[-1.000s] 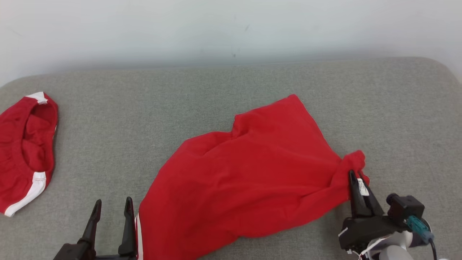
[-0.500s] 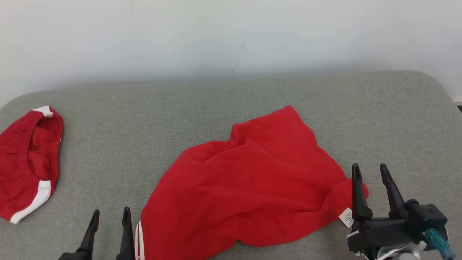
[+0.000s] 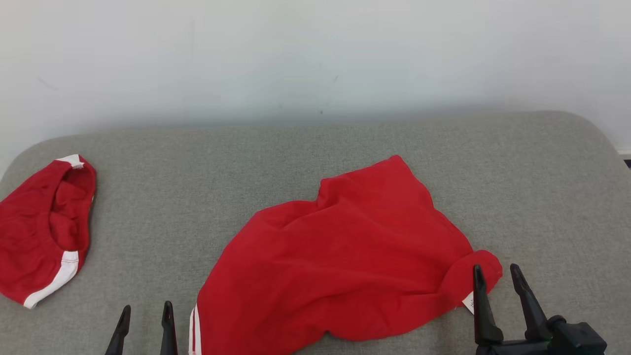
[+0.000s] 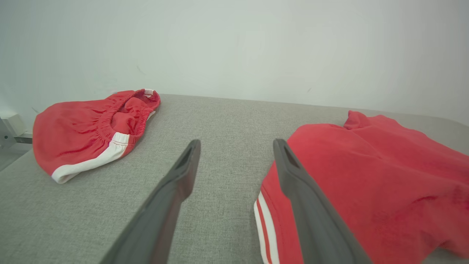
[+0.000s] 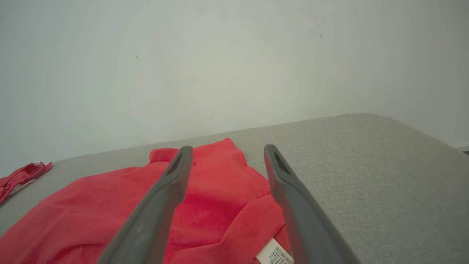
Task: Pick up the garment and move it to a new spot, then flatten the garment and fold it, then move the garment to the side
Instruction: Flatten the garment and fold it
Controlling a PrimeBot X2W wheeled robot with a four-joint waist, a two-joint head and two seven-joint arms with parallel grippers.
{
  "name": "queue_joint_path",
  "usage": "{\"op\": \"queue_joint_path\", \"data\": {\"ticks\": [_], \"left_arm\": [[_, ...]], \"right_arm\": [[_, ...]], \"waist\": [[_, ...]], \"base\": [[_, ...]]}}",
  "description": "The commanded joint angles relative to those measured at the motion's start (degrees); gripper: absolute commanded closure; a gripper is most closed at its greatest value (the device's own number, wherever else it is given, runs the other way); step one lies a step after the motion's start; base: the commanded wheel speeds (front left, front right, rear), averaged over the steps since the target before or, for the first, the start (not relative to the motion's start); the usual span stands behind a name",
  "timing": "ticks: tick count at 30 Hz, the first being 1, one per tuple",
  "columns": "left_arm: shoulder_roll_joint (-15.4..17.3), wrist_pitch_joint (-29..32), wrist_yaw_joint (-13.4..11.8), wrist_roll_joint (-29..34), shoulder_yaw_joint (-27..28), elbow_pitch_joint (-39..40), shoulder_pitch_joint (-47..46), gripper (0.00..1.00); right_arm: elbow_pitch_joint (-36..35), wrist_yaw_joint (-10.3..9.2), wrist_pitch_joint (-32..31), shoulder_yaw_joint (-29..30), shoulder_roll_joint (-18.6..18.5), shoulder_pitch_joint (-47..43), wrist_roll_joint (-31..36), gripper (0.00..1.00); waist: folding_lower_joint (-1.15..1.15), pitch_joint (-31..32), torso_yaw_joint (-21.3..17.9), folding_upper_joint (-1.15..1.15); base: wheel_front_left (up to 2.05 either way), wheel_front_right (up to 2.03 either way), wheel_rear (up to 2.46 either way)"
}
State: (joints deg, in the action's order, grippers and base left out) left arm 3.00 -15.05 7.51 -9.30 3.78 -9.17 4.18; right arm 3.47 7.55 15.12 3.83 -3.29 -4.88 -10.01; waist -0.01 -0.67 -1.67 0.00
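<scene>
Right hand (image 3: pixel 496 271) released, fingers spread with nothing pinched, poised at the bunched near-right corner of the garment (image 3: pixel 345 256). From the right wrist view, that corner and its white label (image 5: pixel 274 255) lying low between the two fingers. Not touching the cloth but hovering above it. Left hand (image 3: pixel 147 306) likewise released and empty, just beside the striped hem (image 3: pixel 193 328) at the near-left corner, with the cloth off to its right and not between the fingers. Garment crumpled on the grey cushion (image 3: pixel 296 148), middle to right, long axis running roughly from one hand to the other, a far peak pointing toward the wall (image 3: pixel 315 49). Second red piece (image 3: pixel 44 231) well apart at far left. Probably flattening next, so a corner for each hand: right already lined up, left needing a small shift rightward onto the hem.
</scene>
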Motion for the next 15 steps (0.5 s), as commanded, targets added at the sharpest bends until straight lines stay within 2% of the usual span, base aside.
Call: {"op": "queue_joint_path", "data": {"ticks": [1,10,15], "left_arm": [[0.5,-0.2,0.0,0.1,0.0,-0.5,-0.1,0.00],[4.0,-0.2,-0.1,-0.9,-2.9,-4.7,-6.8,0.00],[6.9,-0.2,-0.1,-2.8,-7.0,-11.7,-12.3,0.00]], "right_arm": [[0.2,-0.13,0.0,-0.7,0.3,0.0,-0.2,0.00],[1.5,-0.13,0.0,-1.9,0.5,2.4,-0.3,0.00],[2.4,-0.13,0.0,-2.3,0.5,3.7,-0.2,0.00]], "waist": [[0.01,-0.6,-0.6,0.00],[0.01,-3.3,-3.4,0.00],[0.01,-5.9,-5.3,0.00]], "base": [[0.00,0.00,0.00],[0.00,0.00,0.00],[0.00,0.00,0.00]]}}
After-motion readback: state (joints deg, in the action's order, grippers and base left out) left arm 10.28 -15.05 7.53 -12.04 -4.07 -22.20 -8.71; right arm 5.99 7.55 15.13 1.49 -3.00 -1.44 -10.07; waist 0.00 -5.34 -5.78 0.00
